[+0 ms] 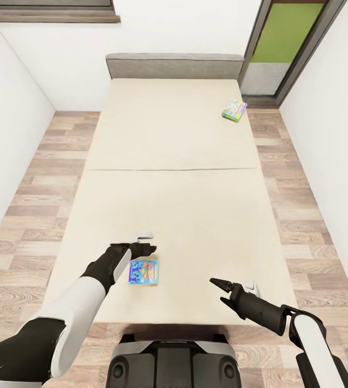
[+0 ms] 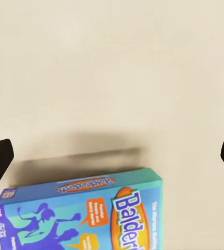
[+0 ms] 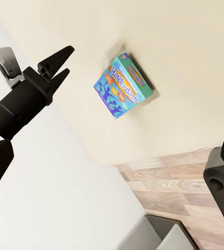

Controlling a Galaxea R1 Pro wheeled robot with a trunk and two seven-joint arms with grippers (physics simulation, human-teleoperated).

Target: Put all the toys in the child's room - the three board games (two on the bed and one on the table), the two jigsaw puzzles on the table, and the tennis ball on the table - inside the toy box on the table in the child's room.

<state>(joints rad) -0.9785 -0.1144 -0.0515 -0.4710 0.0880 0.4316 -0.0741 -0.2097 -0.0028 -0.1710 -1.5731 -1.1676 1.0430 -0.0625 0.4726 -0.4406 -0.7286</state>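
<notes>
Two board games lie on the bed (image 1: 174,134), a beige mattress with a grey headboard. The blue board game (image 1: 144,271) (image 2: 86,216) (image 3: 123,86) rests near the foot end. A green and blue board game (image 1: 234,109) lies far off at the right edge by the headboard. My left gripper (image 1: 145,242) (image 2: 112,156) (image 3: 57,66) hovers open just beyond the blue box's far edge, holding nothing. Over the mattress to the right of that box, my right gripper (image 1: 237,286) (image 3: 109,172) is open and empty.
Wood-plank floor (image 1: 39,205) runs along both sides of the bed, between white walls. A grey-framed window (image 1: 281,48) with a green pane stands at the back right. My own base (image 1: 174,364) sits against the bed's foot edge.
</notes>
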